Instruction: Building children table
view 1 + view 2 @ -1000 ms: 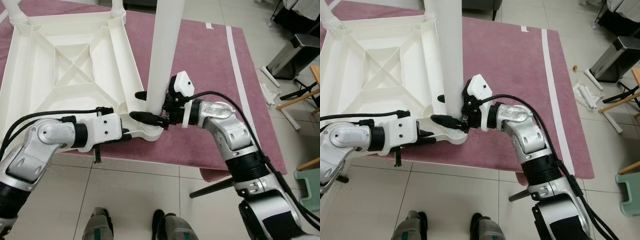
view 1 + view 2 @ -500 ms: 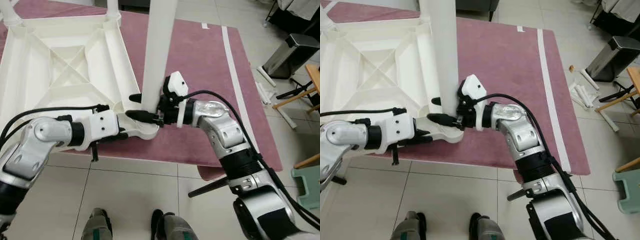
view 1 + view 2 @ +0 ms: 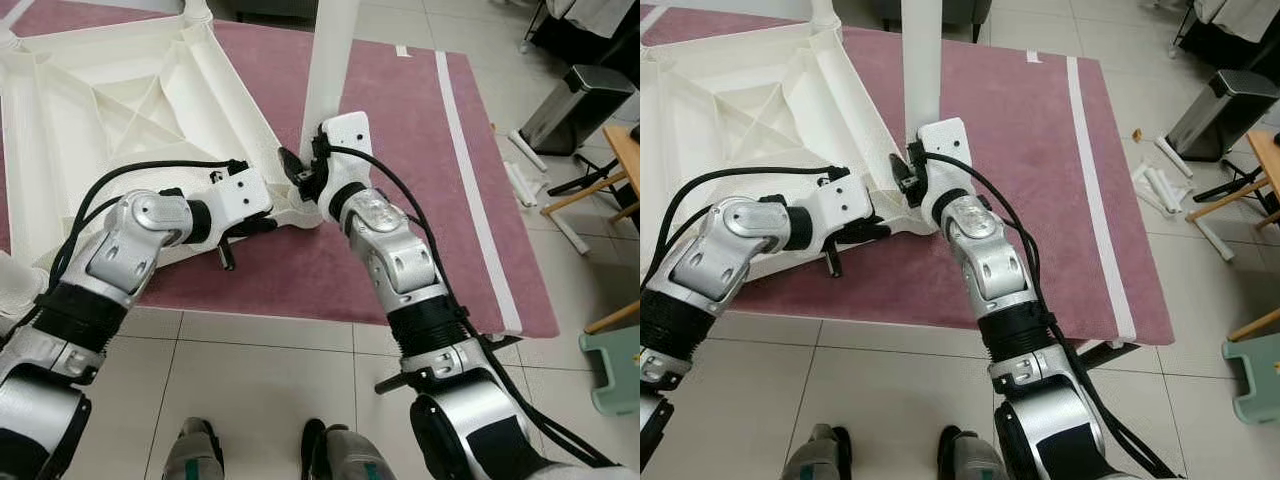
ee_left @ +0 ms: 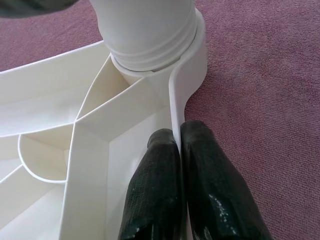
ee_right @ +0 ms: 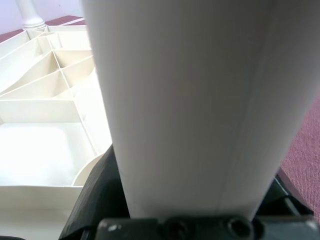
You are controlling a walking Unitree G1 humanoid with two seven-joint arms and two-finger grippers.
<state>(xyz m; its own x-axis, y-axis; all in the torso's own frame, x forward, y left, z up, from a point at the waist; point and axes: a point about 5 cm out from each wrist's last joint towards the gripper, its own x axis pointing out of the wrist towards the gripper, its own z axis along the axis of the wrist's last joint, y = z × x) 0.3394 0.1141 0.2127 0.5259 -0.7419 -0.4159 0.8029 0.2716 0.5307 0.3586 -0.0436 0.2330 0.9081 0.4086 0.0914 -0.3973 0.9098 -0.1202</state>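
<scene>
We see one white plastic ribbed tabletop (image 3: 110, 110) lying upside down on one mauve cloth-covered table on the tiled floor. One white round plastic table leg (image 3: 328, 60) stands upright in the corner socket nearest the robot; two more leg stubs show at the far corners, one of them at (image 3: 195, 12).

The left gripper (image 4: 182, 150) is pinched closed on the tabletop's thin outer rim wall, just beside the socket, with one black finger inside the rim and one outside against the cloth. The right gripper (image 3: 296, 172) clasps the base of the upright leg, its two black fingers showing on either side of the leg in the right wrist view.

Well apart, beside the covered table, we count one grey lidded bin (image 3: 575, 100) and one green plastic stool (image 3: 612, 370).
</scene>
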